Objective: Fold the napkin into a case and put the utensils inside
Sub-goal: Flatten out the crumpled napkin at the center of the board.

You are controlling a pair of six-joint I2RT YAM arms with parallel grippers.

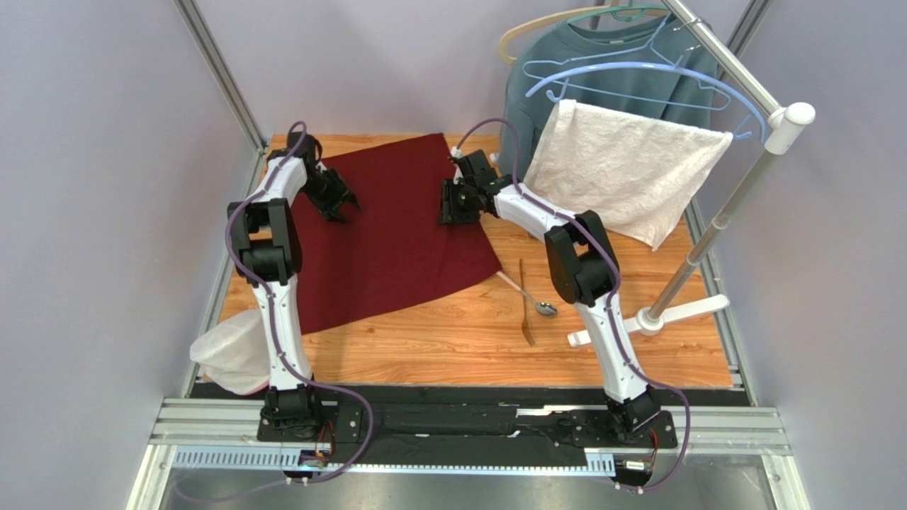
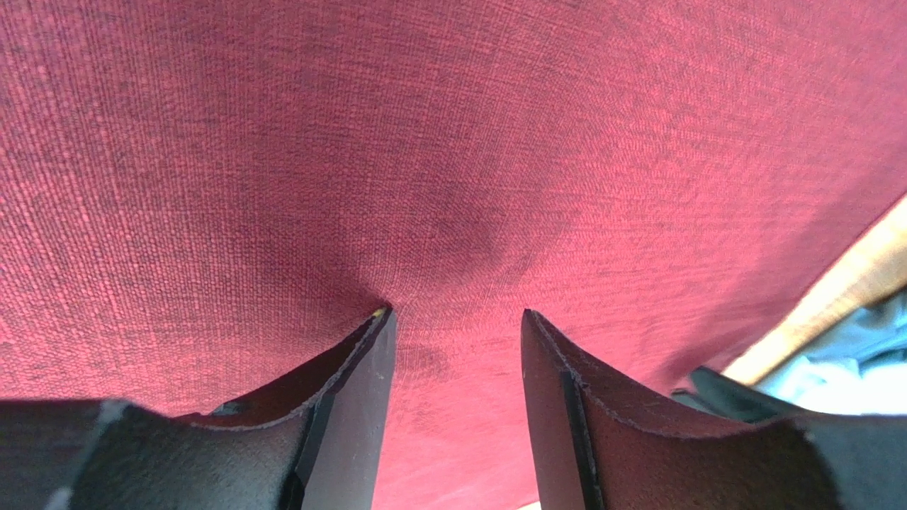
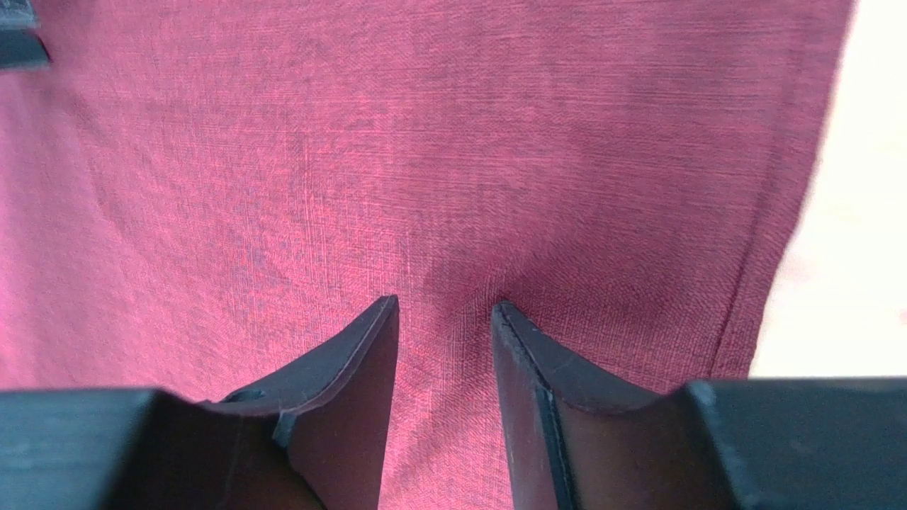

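Maroon napkin flat, upper centre; left gripper jaws wide, tips on cloth; right gripper jaws narrower, apart, tips touching cloth.

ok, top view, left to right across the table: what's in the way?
White bundle → left gripper → right gripper → utensils → white towel. Napkin spans both grippers, so unplaced.

By our count: one napkin, one spoon, one fork, one towel, one sweatshirt, two grippers.
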